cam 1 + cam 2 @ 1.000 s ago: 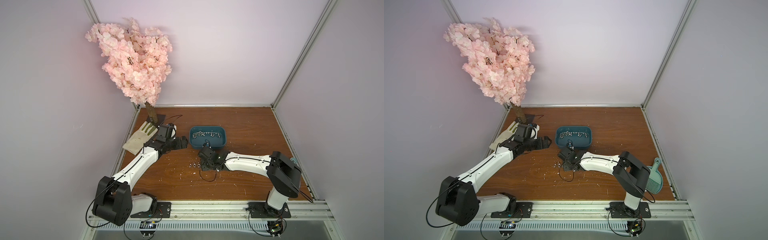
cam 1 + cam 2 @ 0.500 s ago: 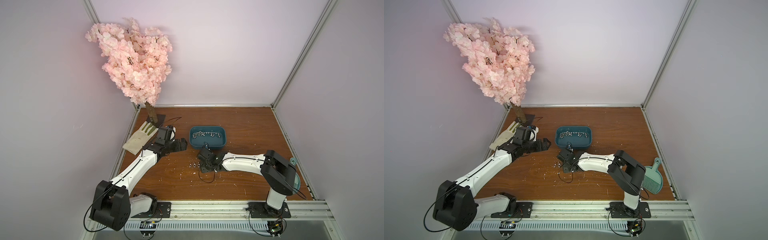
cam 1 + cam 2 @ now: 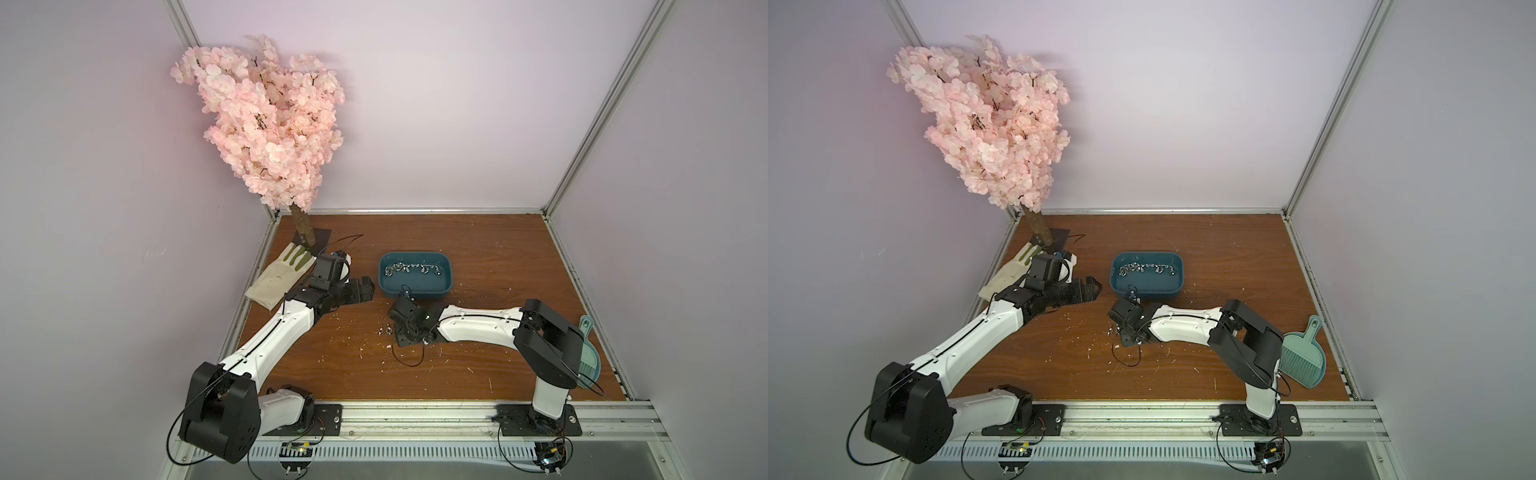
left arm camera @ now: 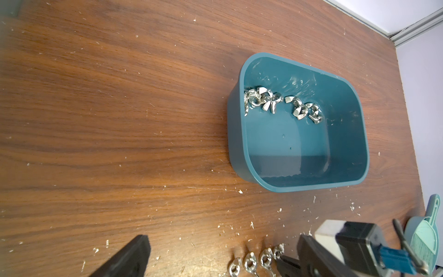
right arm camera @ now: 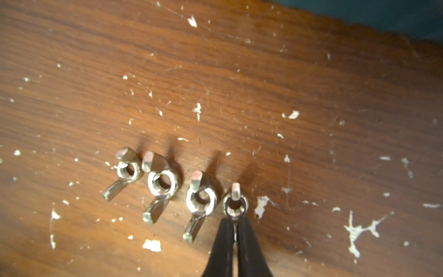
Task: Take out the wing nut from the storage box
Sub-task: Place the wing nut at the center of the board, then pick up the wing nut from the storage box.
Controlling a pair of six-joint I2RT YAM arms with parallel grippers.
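Note:
The dark teal storage box (image 3: 414,275) (image 3: 1147,275) (image 4: 299,148) stands mid-table with several silver wing nuts (image 4: 271,100) along its far wall. In front of it, three wing nuts (image 5: 163,184) lie in a row on the wood. A fourth wing nut (image 5: 235,203) ends that row, and my right gripper (image 5: 235,223) (image 3: 392,329) is shut on one of its wings, low over the table. My left gripper (image 4: 220,257) (image 3: 361,291) hovers left of the box, open wide and holding nothing.
A pink blossom tree (image 3: 270,124) stands in the back left corner with a work glove (image 3: 282,274) at its foot. A mint dustpan with brush (image 3: 1304,357) lies by the right wall. White crumbs (image 5: 359,227) litter the wooden table (image 3: 498,249).
The right arm's elbow has swung left while its gripper stays shut, low by the row of nuts. The left arm has barely shifted and stays open.

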